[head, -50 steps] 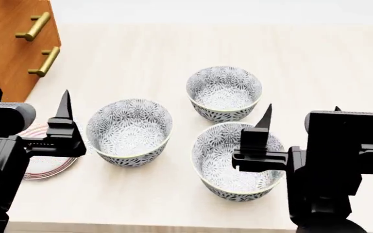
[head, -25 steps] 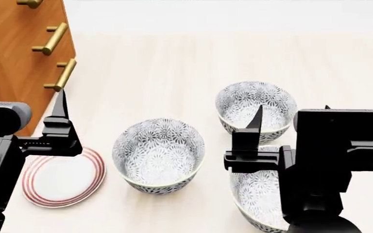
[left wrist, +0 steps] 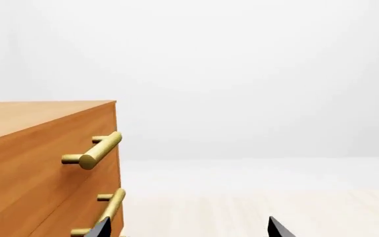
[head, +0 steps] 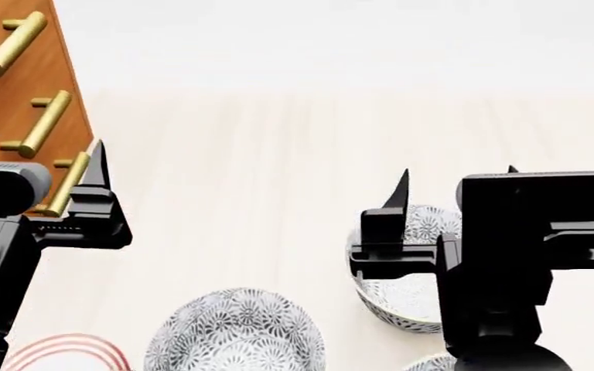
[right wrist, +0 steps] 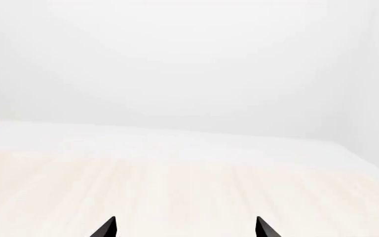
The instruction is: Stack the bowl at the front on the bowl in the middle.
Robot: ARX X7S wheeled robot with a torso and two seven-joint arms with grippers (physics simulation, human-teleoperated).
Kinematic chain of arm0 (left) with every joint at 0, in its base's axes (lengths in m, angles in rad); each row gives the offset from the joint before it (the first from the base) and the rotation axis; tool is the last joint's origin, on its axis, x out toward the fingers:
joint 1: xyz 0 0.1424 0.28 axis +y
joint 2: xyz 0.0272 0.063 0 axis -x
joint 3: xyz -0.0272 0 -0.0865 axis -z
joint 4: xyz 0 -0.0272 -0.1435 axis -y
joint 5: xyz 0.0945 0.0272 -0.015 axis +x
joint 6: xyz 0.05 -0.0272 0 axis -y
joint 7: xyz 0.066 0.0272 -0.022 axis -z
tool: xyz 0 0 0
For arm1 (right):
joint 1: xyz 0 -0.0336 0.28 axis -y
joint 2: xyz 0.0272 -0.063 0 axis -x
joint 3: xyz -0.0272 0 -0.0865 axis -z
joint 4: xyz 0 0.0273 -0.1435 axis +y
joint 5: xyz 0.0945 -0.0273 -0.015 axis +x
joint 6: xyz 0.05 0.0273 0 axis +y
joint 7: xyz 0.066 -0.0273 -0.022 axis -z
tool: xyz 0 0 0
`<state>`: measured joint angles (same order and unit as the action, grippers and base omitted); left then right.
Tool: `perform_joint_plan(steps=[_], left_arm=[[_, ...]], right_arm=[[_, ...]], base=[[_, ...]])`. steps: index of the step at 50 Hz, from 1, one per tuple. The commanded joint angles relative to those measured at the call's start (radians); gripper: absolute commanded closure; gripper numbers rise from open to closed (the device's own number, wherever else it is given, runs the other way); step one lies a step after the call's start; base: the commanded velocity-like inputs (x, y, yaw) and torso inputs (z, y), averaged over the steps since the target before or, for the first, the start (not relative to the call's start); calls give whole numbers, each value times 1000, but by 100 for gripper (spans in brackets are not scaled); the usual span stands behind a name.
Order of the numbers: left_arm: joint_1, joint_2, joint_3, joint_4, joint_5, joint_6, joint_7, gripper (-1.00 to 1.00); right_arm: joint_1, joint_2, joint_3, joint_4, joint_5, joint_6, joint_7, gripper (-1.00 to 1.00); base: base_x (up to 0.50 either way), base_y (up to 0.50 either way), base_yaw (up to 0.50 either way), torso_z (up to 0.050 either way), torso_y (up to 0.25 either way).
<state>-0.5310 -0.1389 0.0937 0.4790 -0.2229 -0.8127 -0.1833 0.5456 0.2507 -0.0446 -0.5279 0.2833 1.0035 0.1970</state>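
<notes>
Three patterned blue-and-white bowls show in the head view. The front bowl [head: 433,362] is only a sliver at the picture's lower edge, under my right arm. The bowl at mid depth [head: 237,334] sits to its left, cut off by the lower edge. The far bowl [head: 413,297] is half hidden behind my right gripper [head: 457,171], which hangs open above it. My left gripper [head: 39,148] is open too, beside the drawer unit. Both wrist views show fingertips over bare tabletop, the left one also the drawer unit: left gripper [left wrist: 189,228], right gripper [right wrist: 185,228]. Neither holds anything.
A wooden drawer unit [head: 8,85] with brass handles [head: 47,122] stands at the left, close to my left gripper; it also fills the left side of the left wrist view as drawer unit [left wrist: 38,163]. A red-rimmed plate [head: 65,352] lies at the lower left. The pale table [head: 276,154] stretches beyond.
The head view has swung upward and away: all bowls and the plate slid down the picture, the front bowl nearly out of frame. Both grippers stay open and empty.
</notes>
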Motion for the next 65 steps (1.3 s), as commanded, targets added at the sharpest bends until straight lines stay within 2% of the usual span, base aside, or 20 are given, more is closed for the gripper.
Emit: perform_joint_plan(steps=[1,4,11,17,22,27,28,30,32,35,39,43,53,63,64,65], left_arm=[[3,-7,8,-3,-6,8,-7,-100],[1,-8,9,-3,-10,5,-9,-100],[2,-12,11,2,-16,3,-13,-100],[0,-16,6,7,-25,-2,-17,-100],[-2,-18,8,3,-27,1,-20,-100],[-5,-18,7,-5,-32,4,-23,-100],[-5,-18,7,-6,-33,4,-23,-100],[-6,-19,8,-6,-34,5,-25,-100],[-6,-19,8,-4,-36,3,-26,-100],[-5,-19,15,-7,-35,7,-28,-100],[-10,-20,15,-7,-41,4,-30,-100],[-7,-22,20,-9,-40,10,-32,-100],[-8,-28,27,0,-48,3,-37,-100],[-7,-32,38,-7,-51,10,-41,-100],[-2,-36,49,10,-49,2,-42,-100],[-2,-36,49,11,-50,2,-42,-100]], right_arm=[[-1,-3,1,14,-3,-10,14,-100],[38,-25,40,41,32,73,19,-100],[30,-12,12,48,19,45,16,-100],[76,-32,49,45,21,120,64,-100],[209,-55,150,-6,106,330,55,-100],[382,-50,215,56,166,565,75,-100],[392,-61,259,77,224,566,83,-100],[421,-7,249,132,359,566,194,-100],[460,71,245,292,659,566,448,-100],[518,115,223,405,792,565,526,-100],[555,149,201,454,821,553,564,-100],[561,170,204,532,931,557,619,-100],[627,219,150,681,936,535,624,-100],[631,250,103,797,920,497,568,-100],[603,257,42,878,868,446,485,-100],[605,259,34,884,862,438,474,-100]], base=[[500,0,0,0,0],[167,0,0,0,0],[0,0,0,0,0],[0,0,0,0,0],[0,0,0,0,2],[0,0,0,0,0],[0,0,0,0,0],[0,0,0,0,0],[0,0,0,0,0],[0,0,0,0,0],[0,0,0,0,0],[0,0,0,0,0],[0,0,0,0,0],[0,0,0,0,0],[0,0,0,0,0],[0,0,0,0,0]])
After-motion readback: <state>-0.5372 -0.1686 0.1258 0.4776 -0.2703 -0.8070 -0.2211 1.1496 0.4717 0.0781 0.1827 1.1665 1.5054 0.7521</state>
